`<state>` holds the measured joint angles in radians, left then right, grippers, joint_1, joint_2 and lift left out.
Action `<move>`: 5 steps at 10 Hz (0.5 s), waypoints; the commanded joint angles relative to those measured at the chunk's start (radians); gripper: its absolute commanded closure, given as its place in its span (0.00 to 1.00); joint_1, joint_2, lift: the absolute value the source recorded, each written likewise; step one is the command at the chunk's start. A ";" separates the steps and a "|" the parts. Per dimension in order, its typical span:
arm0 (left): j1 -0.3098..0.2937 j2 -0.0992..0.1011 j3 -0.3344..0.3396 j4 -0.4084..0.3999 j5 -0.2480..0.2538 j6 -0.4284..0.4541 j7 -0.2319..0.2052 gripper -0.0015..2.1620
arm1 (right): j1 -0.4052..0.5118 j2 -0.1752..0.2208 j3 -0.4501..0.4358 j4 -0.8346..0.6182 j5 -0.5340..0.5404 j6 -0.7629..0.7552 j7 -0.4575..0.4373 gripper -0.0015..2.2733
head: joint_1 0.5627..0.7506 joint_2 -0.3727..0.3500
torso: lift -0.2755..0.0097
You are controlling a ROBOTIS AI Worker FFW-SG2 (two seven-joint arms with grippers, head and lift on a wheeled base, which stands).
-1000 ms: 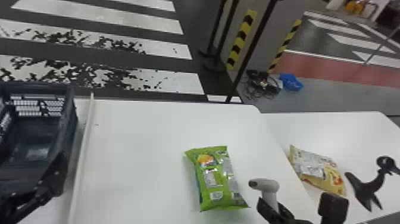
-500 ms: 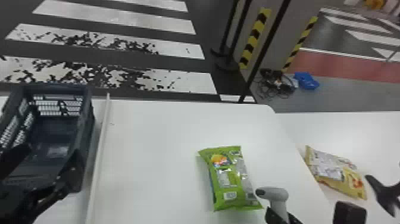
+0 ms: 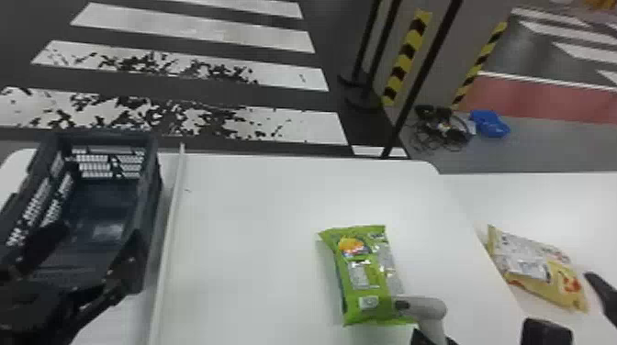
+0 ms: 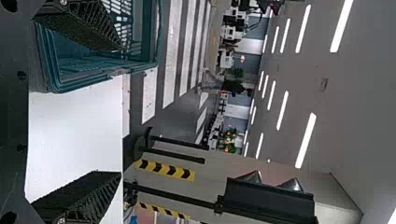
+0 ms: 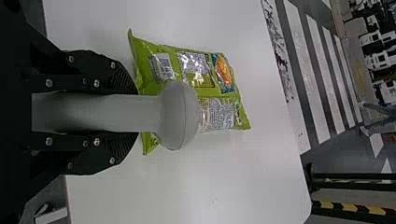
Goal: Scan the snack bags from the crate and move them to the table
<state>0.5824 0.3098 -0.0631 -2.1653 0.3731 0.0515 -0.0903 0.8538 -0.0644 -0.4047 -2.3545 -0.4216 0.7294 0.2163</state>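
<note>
**Scanner [image 3: 429, 308] held by the green bag [image 3: 367, 275]**

At far left, the dark crate [image 3: 151, 183] is set on the white worktop [image 3: 252, 229]. The left gripper [image 3: 96, 236] is held over the crate's near part, its fingers spread wide and released. Just to the right of the crate, a long pale strip [image 3: 170, 220] is laid away from the robot.

The green bag is laid flat on the worktop, well apart from the strip, its printed panels turned up. By its near end the scanner is held; its handle is grasped between the clenched fingers of the right gripper [image 3: 432, 338], and its head overlaps the bag in both the head view and the right wrist view. Whether the bag is touched by it cannot be told.

Farther back, tangled cables [image 3: 443, 130] are seen on the floor, with a blue object [image 3: 490, 124] just beside them. To the right, a yellow bag [image 3: 535, 268] is laid on a second white worktop [image 3: 574, 206], near the seam. At far right, a black object [image 3: 603, 291] is partly cut off.
</note>
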 commanded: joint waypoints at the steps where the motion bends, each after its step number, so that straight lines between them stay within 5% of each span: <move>1: 0.004 0.000 0.000 -0.004 0.000 0.000 0.000 0.02 | -0.004 0.000 0.010 0.004 0.001 -0.006 0.002 0.99 | 0.70 0.18 | 0.63; 5: 0.011 0.000 0.002 -0.013 0.000 0.000 -0.002 0.02 | -0.027 -0.003 0.021 0.052 0.006 -0.031 0.006 0.99 | 0.70 0.19 | 0.63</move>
<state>0.5931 0.3098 -0.0620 -2.1782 0.3726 0.0511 -0.0920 0.8281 -0.0670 -0.3851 -2.3096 -0.4163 0.7009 0.2223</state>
